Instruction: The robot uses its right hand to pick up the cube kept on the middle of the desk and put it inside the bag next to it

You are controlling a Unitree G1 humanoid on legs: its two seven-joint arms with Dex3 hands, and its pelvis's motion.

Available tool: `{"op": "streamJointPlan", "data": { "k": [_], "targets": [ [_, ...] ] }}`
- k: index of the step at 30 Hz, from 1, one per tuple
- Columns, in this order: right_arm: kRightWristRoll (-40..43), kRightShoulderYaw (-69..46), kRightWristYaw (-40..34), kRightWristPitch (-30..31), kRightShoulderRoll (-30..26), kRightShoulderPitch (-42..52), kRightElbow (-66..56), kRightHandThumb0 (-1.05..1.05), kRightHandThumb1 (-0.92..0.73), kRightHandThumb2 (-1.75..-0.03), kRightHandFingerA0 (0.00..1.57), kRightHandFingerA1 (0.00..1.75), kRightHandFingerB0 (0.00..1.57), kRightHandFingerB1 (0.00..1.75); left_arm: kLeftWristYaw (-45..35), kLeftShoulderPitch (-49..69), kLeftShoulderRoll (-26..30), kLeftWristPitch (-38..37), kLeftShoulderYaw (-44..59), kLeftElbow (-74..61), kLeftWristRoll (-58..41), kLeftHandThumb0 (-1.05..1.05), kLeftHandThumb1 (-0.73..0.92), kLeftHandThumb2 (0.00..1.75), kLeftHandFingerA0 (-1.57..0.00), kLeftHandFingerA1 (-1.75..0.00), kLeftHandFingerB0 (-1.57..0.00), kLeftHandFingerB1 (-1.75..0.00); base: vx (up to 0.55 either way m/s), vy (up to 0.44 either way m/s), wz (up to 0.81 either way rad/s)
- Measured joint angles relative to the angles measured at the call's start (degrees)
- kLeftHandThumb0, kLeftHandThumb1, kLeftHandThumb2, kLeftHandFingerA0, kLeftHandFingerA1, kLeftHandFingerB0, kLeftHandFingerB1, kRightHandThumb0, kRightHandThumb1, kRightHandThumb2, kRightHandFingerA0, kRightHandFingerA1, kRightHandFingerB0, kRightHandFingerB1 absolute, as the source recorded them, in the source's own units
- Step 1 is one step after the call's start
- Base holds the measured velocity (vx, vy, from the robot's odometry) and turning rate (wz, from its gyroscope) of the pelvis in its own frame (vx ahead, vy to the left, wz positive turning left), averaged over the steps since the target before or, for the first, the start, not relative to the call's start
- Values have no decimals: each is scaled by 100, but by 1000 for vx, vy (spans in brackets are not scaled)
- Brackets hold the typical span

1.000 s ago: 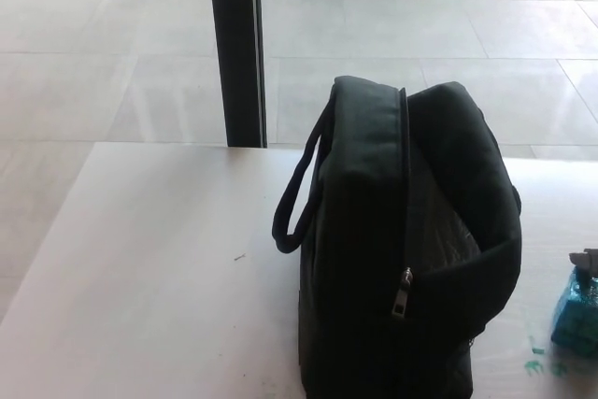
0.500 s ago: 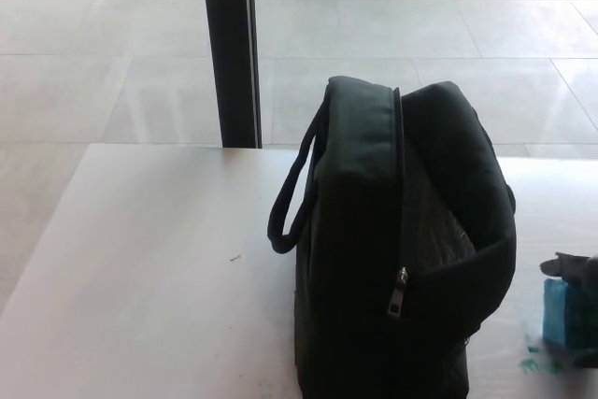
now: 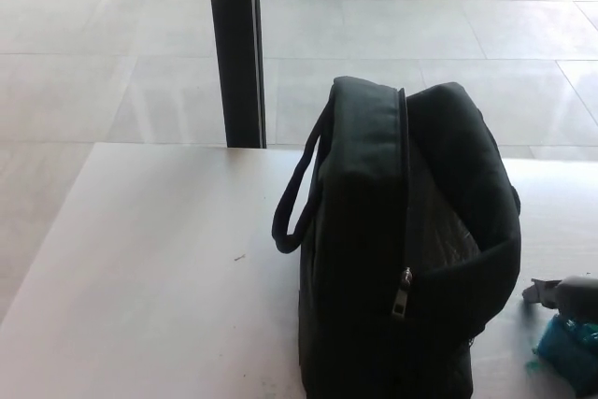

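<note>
A black bag stands upright on the white desk, its unzipped opening facing right and its carry handle hanging on the left side. The teal cube sits tilted at the picture's bottom right edge, right of the bag and partly cut off. A small part of my right hand shows just above the cube and seems to touch its top. Most of the hand lies beyond the frame, so its grip cannot be made out. My left hand does not show.
A dark vertical post rises behind the desk's far edge. Beyond it lies a pale tiled floor with bright light patches. The bag's zipper pull hangs at its front.
The cube has dropped lower in the picture and now sits tilted. My right hand has come in over it from the right edge. The camera has swayed slightly.
</note>
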Motion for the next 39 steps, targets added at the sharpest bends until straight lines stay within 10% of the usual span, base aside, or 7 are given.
{"op": "streamJointPlan", "data": {
  "k": [2, 6, 9, 13, 14, 15, 39],
  "targets": [
    [-155, 57, -104, 12, -77, 45, -44, -32, -83, -65, 55, 110, 39, 37, -1, -1, -1, 0, 0, -1, 0, -105, 52, 87, -35, -152, -17, -150, 0, 0, 0],
    [-443, 159, -362, 7, -205, 136, -91, -30, -78, -65, 72, 164, 75, 84, -2, -3, -2, 0, 0, -3, -1, -105, 54, 87, -35, -150, -16, -149, 0, 0, 0],
    [-622, 212, -649, -27, -269, 176, -57, -29, -83, -70, 79, 160, 74, 80, -4, -3, -2, 0, -1, -3, 0, -105, 53, 89, -36, -149, -17, -148, 0, 0, 0],
    [-686, 206, -975, -112, -290, 198, 26, -31, -84, -68, 86, 174, 69, 145, -6, -3, -3, 0, -2, -3, 0, -105, 50, 87, -36, -151, -18, -149, 0, 0, 0],
    [-692, 197, -1098, -155, -291, 205, 55, -39, -57, -95, 115, 138, 87, 120, -7, -4, -4, 0, -4, -2, 0, -105, 51, 88, -37, -150, -19, -149, 0, 0, 0],
    [-694, 190, -1182, -187, -292, 209, 70, -26, -72, -67, 84, 175, 68, 150, -7, -6, -5, 0, -5, -2, 0, -105, 51, 86, -35, -150, -17, -150, 0, 0, 0],
    [-175, -1262, -3023, -1610, 158, 629, 158, -7, -50, -115, 83, 175, 70, 160, -11, -12, -8, -1, -10, 3, 0, -105, 49, 89, -36, -149, -22, -148, 0, 0, 0]
  ]
}}
